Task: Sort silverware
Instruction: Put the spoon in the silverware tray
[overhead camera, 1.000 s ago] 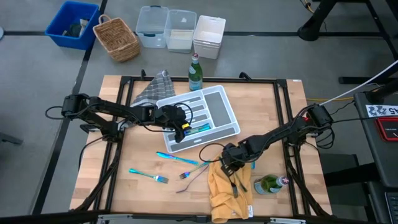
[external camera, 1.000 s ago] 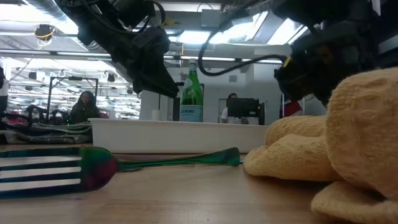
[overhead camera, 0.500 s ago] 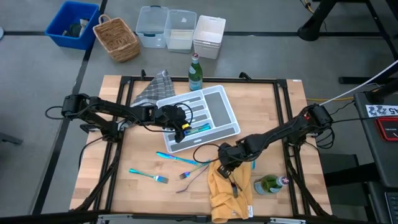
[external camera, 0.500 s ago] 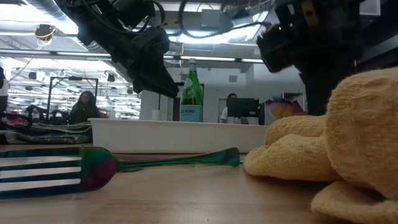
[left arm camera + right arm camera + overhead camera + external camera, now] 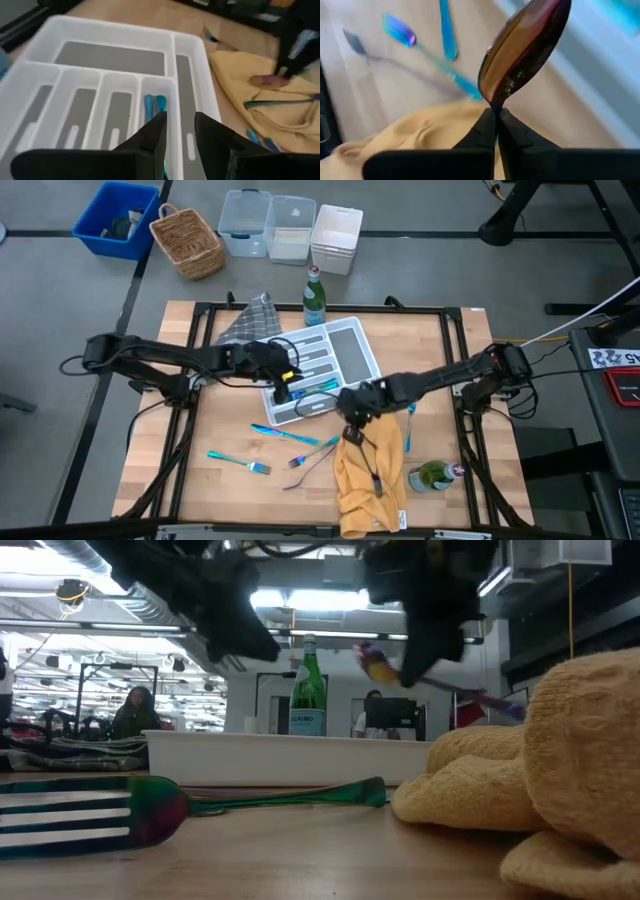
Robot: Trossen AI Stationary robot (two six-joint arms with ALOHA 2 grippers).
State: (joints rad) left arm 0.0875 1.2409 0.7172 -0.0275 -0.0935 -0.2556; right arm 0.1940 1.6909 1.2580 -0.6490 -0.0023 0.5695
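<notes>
My right gripper (image 5: 345, 412) is shut on a purplish-iridescent spoon (image 5: 375, 665), raised at the near edge of the white divided tray (image 5: 345, 340). My left gripper (image 5: 282, 385) hovers open and empty over the tray's near-left part; two teal pieces (image 5: 154, 106) lie in a compartment just ahead of its fingers. On the wood near the tray lie a blue knife (image 5: 275, 432), two blue forks and a purplish fork (image 5: 300, 465). A dark piece (image 5: 376, 480) lies on the yellow cloth (image 5: 370, 480). My right gripper pinches the spoon's neck (image 5: 492, 102), just behind the bowl, between its two fingertips. The bowl (image 5: 525, 50) sticks out past the fingertips. In the low view the gripper comes from above and the handle (image 5: 495, 700) slants down away from the bowl. The spoon is lifted clear.
A green bottle (image 5: 432, 476) lies beside the yellow cloth and another stands (image 5: 315, 295) behind the tray. A checked cloth (image 5: 250, 320) lies at the far left of the tray. One blue piece (image 5: 408, 420) lies right of the cloth. Bins and a basket (image 5: 187, 242) sit beyond the table.
My right gripper has lifted the purplish spoon off the yellow cloth and carried it up and toward the far left, to the tray's near edge. My left gripper has risen a little over the tray and drawn slightly toward the table's left.
</notes>
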